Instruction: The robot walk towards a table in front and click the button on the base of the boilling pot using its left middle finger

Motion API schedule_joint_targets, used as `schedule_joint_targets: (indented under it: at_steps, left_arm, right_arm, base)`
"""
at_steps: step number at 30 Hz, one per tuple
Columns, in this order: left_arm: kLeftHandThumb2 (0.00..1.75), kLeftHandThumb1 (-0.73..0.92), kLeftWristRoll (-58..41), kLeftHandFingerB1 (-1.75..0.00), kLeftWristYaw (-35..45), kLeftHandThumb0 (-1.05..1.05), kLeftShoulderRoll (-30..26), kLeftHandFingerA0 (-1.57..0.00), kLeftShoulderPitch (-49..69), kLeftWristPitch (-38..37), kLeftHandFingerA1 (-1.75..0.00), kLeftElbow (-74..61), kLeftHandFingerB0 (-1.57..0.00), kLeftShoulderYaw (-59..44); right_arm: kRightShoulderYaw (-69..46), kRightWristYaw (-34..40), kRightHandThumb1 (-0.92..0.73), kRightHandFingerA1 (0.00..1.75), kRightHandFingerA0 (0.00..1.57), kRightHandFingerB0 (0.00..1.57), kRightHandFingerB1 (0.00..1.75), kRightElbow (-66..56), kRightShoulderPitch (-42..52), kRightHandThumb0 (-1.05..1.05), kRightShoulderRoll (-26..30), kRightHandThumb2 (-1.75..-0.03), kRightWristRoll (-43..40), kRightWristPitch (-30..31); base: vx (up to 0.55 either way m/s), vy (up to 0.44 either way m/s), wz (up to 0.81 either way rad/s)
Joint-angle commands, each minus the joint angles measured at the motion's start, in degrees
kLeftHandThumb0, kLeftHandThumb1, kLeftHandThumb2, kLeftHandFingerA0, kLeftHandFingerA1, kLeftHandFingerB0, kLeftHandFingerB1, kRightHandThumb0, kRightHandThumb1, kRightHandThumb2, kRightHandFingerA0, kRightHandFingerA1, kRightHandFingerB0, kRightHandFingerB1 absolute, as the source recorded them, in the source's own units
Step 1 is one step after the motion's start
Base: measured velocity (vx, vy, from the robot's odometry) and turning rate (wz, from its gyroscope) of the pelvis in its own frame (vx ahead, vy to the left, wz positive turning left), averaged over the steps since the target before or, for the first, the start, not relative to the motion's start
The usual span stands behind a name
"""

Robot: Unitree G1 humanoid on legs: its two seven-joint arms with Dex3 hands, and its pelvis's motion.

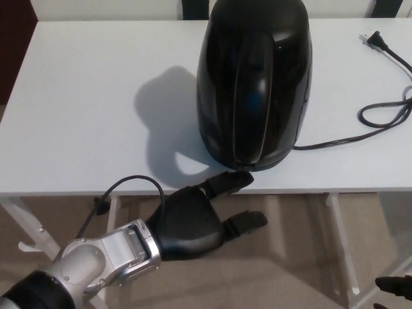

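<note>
- Head view, task thing: tall glossy black plastic kettle (254,84) stands upright on the white tabletop (84,96), toward its near edge, handle facing the robot; its base sits low at the front, where the button should be, though I cannot make the button out.
- Left robot hand (206,212), black with a silver wrist, comes in low from below the tabletop's front edge. It holds nothing; its fingers are spread, one upper finger (228,181) stretched toward the kettle's base, tip just beside it, likely so that a single finger can press. The lower finger points away under the edge.
- Right robot hand (394,285): only a dark tip shows at the bottom corner; its state I cannot tell.
- Around: black power cord with an unplugged plug (380,116) trails right, well clear of the reach. The tabletop's front edge seems the only obstacle.
</note>
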State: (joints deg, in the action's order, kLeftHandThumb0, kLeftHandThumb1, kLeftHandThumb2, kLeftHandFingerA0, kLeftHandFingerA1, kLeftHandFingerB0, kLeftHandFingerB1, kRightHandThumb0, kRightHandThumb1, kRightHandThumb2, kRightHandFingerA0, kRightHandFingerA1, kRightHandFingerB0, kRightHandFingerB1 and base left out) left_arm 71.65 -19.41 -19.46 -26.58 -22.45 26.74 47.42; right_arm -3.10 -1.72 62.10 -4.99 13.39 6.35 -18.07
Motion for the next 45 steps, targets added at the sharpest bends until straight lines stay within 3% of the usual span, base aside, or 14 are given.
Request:
schedule_joint_targets:
  at_steps: [1, 2, 11, 12, 15, 18, 19, 23, 24, 31, 32, 41, 43, 45]
  left_arm:
    - [0.62, 0.75, 0.62, -0.25, 2.17, -0.45, -1.11, -0.11, 0.69, 1.92, -0.26, 0.02, -0.06, 0.92]
    - [1.1, 0.64, 1.31, -0.48, 0.29, -0.28, -1.54, 0.0, 0.92, 1.69, -0.48, -0.72, 0.0, 1.27]
    - [1.11, 0.66, 0.24, -0.48, 1.67, -0.26, -6.85, 0.0, 7.06, -1.12, -0.48, -17.56, 0.0, 1.08]
    - [0.71, 0.69, -0.42, -0.31, 0.83, -0.44, -8.3, -0.17, 9.67, -2.94, -0.32, -23.12, -0.15, 1.33]
    - [0.71, 0.67, -0.66, -0.32, 2.14, -0.46, -11.37, -0.15, 12.72, -4.32, -0.32, -30.06, -0.13, 1.01]
    - [0.71, 0.67, -0.72, -0.32, 2.85, -0.46, -11.82, -0.15, 13.54, -4.4, -0.32, -31.34, -0.13, 0.5]
    - [0.72, 0.67, -0.96, -0.33, 0.92, -0.47, -15.04, -0.16, 17.9, -5.06, -0.33, -33.39, -0.15, 0.13]
    - [0.72, 0.69, -1.18, -0.32, 0.07, -0.48, -17.13, -0.15, 21.83, -5.62, -0.32, -33.72, -0.14, -0.8]
    - [1.13, 0.66, -4.99, -0.47, 2.19, -0.28, -17.7, 0.0, 24.29, -4.84, -0.48, -30.51, 0.0, -2.25]
    - [1.11, 0.63, -16.93, -0.48, 7.69, -0.3, -16.84, 0.0, 27.67, -5.01, -0.47, -13.53, 0.0, -9.08]
    - [0.8, 0.56, -29.23, -0.38, 7.58, -0.61, -12.56, -0.21, 28.6, -5.41, -0.4, 6.28, -0.12, -16.49]
    - [0.84, 0.56, -36.16, -0.4, 8.91, -0.67, -7.89, -0.22, 27.48, -5.49, -0.43, 25.38, -0.1, -27.69]
    - [0.8, 0.51, -39.47, -0.4, 10.13, -0.65, -6.82, -0.26, 25.87, -6.35, -0.43, 29.11, -0.17, -31.68]
    - [0.8, 0.51, -43.33, -0.4, 13.3, -0.66, -5.77, -0.25, 25.09, -5.64, -0.43, 30.94, -0.16, -35.68]
  right_arm:
    - [-0.51, -0.59, -0.57, 0.5, 0.89, 0.59, 0.43, -0.03, -0.45, -0.41, 0.61, -0.56, -0.95, 0.47]
    - [-0.45, -0.56, -0.57, 0.5, 0.9, 0.6, 0.43, 0.21, -0.59, -0.4, 0.67, -0.56, -0.85, 0.26]
    - [-0.18, -1.03, -0.57, 0.51, 0.89, 0.61, 0.44, 1.23, -0.4, -0.43, 0.8, -0.58, -0.59, 0.0]
    - [0.4, -0.95, -0.56, 0.51, 0.81, 0.59, 0.43, 2.35, -0.03, -0.53, 1.17, -0.58, 0.2, -1.06]
    - [0.37, -2.83, -0.57, 0.47, 0.68, 0.59, 0.44, 2.49, 0.22, -0.48, 1.31, -0.58, -0.36, -2.8]
    - [0.41, -3.07, -0.57, 0.47, 0.68, 0.59, 0.44, 2.72, 0.1, -0.48, 1.32, -0.58, -0.38, -3.09]
    - [0.32, -3.0, -0.58, 0.53, 0.89, 0.59, 0.43, 2.99, 0.41, -0.44, 1.18, -0.56, -0.46, -2.8]
    - [0.17, -2.91, -0.58, 0.52, 0.88, 0.59, 0.43, 3.27, 0.78, -0.45, 1.0, -0.56, -0.57, -2.54]
    - [0.52, -2.0, -0.58, 0.49, 0.9, 0.59, 0.42, 3.22, 0.97, -0.39, 1.01, -0.56, -0.01, -1.93]
    - [0.74, -0.42, -0.58, 0.51, 0.89, 0.61, 0.44, 3.05, 0.35, -0.38, 0.25, -0.57, 0.17, 0.26]
    - [1.99, 0.44, -0.47, 0.61, 0.72, 0.52, 0.54, 3.27, 1.55, -0.46, 0.25, -0.78, 1.64, -0.59]
    - [2.47, 1.56, -0.58, 0.47, 0.68, 0.49, 0.41, 3.58, 0.93, -0.42, -0.8, -0.57, 1.44, -0.99]
    - [1.93, 1.48, -0.46, 0.57, 0.54, 0.41, 0.52, 3.14, 0.64, -0.53, -0.5, -0.81, 0.84, -1.59]
    - [1.65, 1.72, -0.57, 0.44, 0.6, 0.46, 0.4, 2.77, 0.5, -0.5, -0.39, -0.58, 0.58, -1.78]
  base:
    - [0.0, 0.0, 0.0]
    - [0.0, 0.0, 0.0]
    - [0.0, 0.0, 0.0]
    - [0.0, 0.0, 0.0]
    - [0.0, 0.0, 0.0]
    - [0.0, 0.0, 0.0]
    - [0.0, 0.0, 0.0]
    - [0.0, 0.0, 0.0]
    - [0.0, 0.0, 0.0]
    - [0.0, 0.0, 0.0]
    - [0.0, 0.0, 0.0]
    - [0.0, 0.0, 0.0]
    - [0.0, 0.0, 0.0]
    - [0.0, 0.0, 0.0]
